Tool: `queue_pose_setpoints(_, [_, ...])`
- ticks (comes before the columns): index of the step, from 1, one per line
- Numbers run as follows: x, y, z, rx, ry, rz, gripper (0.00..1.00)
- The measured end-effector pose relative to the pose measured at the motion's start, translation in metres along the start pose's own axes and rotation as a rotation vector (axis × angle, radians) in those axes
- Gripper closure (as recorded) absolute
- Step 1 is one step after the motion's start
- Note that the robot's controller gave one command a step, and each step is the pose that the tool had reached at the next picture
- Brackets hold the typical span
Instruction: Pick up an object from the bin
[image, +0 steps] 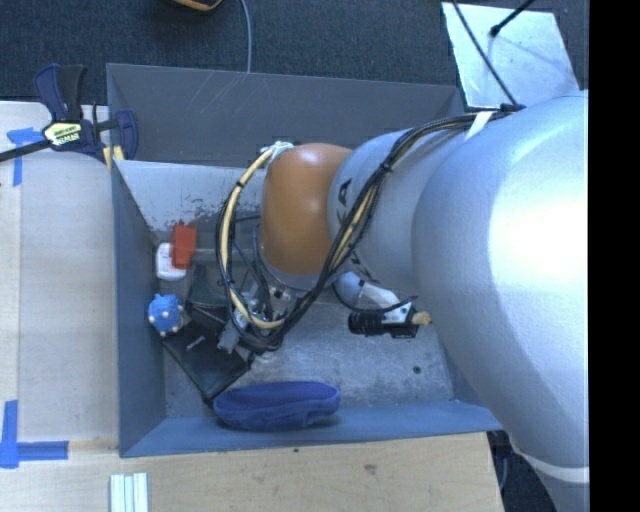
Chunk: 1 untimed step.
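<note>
My gripper reaches down into the left half of the bin, mostly hidden under the arm's orange cover and cables. Its tip is over a flat black object that lies slanted on the bin floor. Just left of it sits a small blue ball-like toy. Farther back, against the left wall, an orange-red block rests on a white piece.
A dark blue, oblong soft pouch lies along the bin's front wall. To the right of the gripper lie a black pen-like item and a silvery-white piece. The big arm covers the bin's right side.
</note>
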<state>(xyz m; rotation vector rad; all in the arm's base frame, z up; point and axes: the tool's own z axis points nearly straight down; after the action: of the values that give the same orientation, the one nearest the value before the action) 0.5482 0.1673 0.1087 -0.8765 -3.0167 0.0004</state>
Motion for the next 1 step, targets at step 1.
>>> queue_pose_setpoints(1, [0.0062,-0.011,0.0389,-0.002,-0.002,0.203,0.0])
